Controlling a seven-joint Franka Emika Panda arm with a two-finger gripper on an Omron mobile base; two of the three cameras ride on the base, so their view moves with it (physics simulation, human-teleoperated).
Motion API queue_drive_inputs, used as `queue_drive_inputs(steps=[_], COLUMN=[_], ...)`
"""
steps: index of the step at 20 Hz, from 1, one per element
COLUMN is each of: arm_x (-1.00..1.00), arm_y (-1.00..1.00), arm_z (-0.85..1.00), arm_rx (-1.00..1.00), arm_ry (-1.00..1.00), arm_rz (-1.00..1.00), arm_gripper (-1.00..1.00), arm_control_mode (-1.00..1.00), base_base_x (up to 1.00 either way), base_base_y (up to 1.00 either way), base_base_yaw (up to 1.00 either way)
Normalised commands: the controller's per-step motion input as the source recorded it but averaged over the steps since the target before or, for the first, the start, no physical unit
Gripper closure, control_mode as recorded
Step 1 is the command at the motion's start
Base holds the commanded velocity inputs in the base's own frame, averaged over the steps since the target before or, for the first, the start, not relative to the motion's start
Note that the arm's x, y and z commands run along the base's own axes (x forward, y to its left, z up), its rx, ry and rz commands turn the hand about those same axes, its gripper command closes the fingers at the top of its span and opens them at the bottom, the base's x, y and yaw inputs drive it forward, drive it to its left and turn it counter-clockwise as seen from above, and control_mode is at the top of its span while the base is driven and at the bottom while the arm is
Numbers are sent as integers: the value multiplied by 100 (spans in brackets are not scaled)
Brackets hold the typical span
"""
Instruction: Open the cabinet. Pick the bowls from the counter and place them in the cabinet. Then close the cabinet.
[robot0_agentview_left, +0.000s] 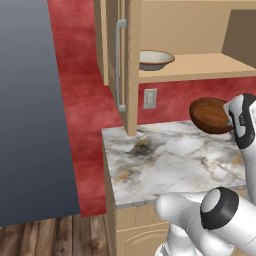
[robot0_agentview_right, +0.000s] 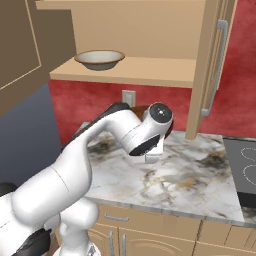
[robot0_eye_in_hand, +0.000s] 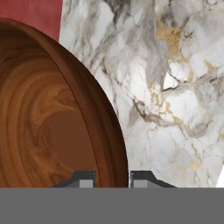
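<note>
Left base view: cabinet (robot0_agentview_left: 131, 60) open, cream bowl (robot0_agentview_left: 155, 59) on its shelf at 12 o'clock. Marble counter (robot0_agentview_left: 165, 160) below. Brown bowl (robot0_agentview_left: 210, 115) lifted at 3 o'clock, tilted, gripper (robot0_eye_in_hand: 113, 178) clamped on its rim.

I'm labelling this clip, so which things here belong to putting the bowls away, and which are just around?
Part of the job:
- cabinet, doors open
- white bowl on its shelf
- brown bowl, rim between the gripper fingers, lifted
- counter

Just around:
- wall socket
- stovetop
- lower cupboards
</note>
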Motion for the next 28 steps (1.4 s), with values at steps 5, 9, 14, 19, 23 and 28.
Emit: queue_drive_inputs(steps=[5,9,14,19,23,28], arm_x=[-7,-10,-13,-12,-2,0], arm_y=[0,0,0,0,0,1], arm_z=[59,57,52,47,42,40], arm_rx=[0,0,0,0,0,0], arm_ry=[-1,-3,-4,-4,-6,-9], arm_rz=[-3,-4,-5,-5,-3,-3], arm_gripper=[100,100,100,100,100,100], arm_control_mode=[-100,-100,-100,-100,-100,-100], base_base_x=[0,0,0,0,0,0], base_base_y=[0,0,0,0,0,0], base_base_yaw=[0,0,0,0,0,0])
